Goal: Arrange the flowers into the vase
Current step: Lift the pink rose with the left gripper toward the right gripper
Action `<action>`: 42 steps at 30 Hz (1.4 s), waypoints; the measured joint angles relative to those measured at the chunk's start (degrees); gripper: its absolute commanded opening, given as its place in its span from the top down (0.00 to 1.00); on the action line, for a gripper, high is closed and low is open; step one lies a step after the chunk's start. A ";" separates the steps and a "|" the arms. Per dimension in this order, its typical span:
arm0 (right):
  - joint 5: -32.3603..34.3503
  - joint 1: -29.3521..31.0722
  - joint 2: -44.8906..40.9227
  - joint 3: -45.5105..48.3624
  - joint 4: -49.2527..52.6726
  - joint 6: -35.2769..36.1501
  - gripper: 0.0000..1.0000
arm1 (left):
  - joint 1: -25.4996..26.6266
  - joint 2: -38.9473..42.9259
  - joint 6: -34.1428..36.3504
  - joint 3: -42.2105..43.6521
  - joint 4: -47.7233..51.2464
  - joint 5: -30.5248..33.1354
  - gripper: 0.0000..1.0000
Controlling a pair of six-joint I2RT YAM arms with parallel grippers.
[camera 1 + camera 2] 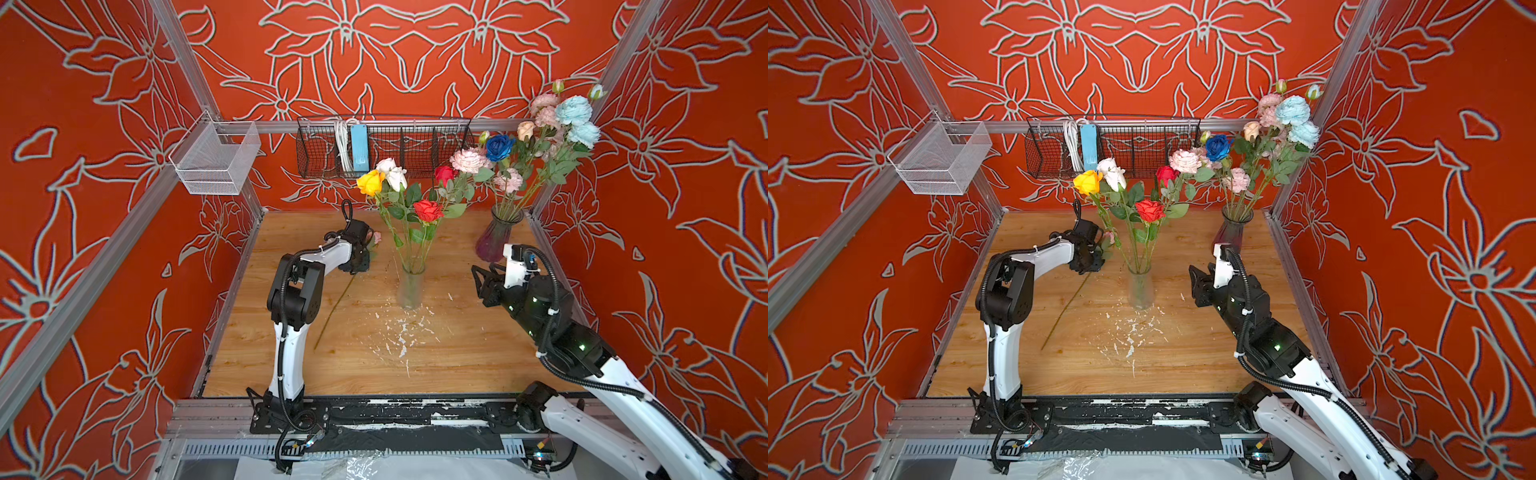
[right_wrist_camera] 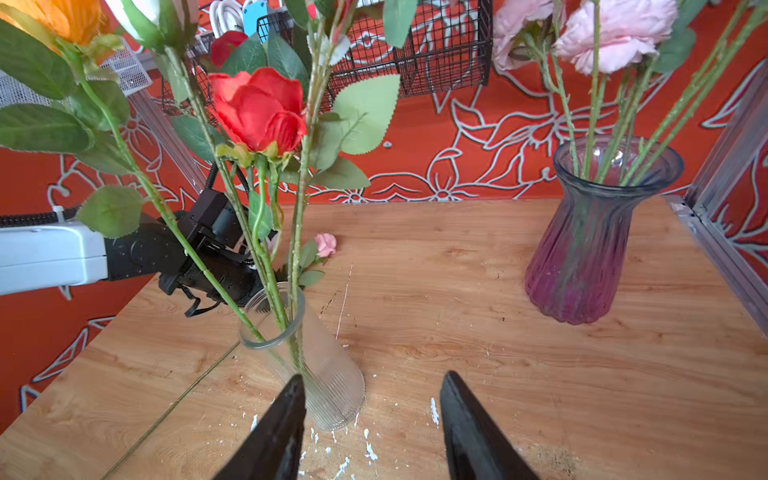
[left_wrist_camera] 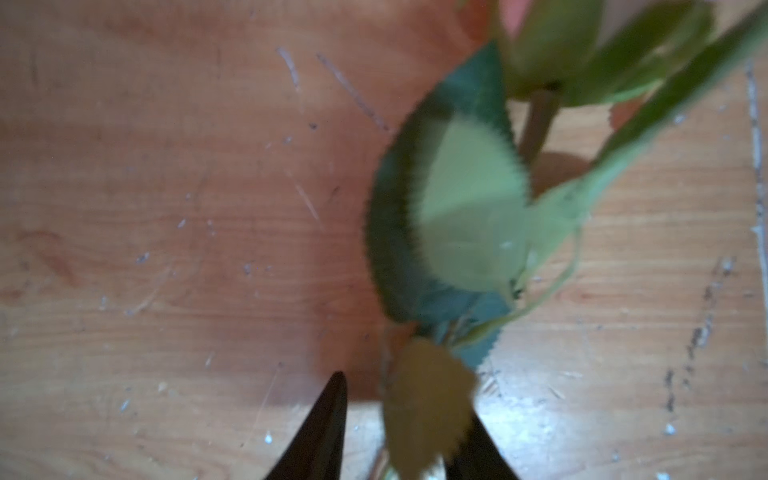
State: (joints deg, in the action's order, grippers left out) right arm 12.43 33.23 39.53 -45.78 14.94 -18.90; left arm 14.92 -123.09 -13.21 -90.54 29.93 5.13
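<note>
Low over the table [image 1: 457,353], the left gripper [image 3: 405,399] has a leaf [image 3: 424,415] between its fingers; blur hides whether it has closed on the pink flower [image 2: 325,244], which lies flat on the wood beside the clear vase [image 1: 411,291]. The right gripper [image 2: 374,376] hovers near that vase, jaws apart and empty. Yellow, white and red roses [image 1: 428,210] already stand in it. A larger bunch [image 1: 573,110] fills the purple vase [image 1: 496,241] in the back corner, probably yet to be moved across.
</note>
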 measured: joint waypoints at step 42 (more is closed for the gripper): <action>-17.70 -0.28 -4.50 8.41 -4.92 -8.39 0.44 | 0.48 97.04 -15.10 45.51 -18.64 -13.86 1.00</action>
State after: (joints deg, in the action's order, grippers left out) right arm -5.28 32.95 35.03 -37.36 10.02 -27.29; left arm 15.40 -26.04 -28.32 -45.04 11.29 -8.73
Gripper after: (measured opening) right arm 0.554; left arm 0.056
